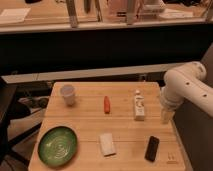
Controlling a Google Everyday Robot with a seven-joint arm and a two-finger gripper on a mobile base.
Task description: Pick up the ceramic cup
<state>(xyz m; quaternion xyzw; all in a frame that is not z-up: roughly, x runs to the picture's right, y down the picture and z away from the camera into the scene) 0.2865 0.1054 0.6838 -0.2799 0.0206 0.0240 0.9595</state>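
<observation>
My gripper (166, 117) hangs at the right edge of the table (125, 131), jaws apart and empty. The cup (67, 94) stands upright well off to its left and slightly farther back, near the far-left corner. A bottle (139, 107) and an orange item (106, 104) lie between, so I expect a long sideways reach past them.

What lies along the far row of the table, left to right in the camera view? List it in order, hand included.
ceramic cup → orange object → white bottle → hand, pointing down at the right edge of the table.
</observation>
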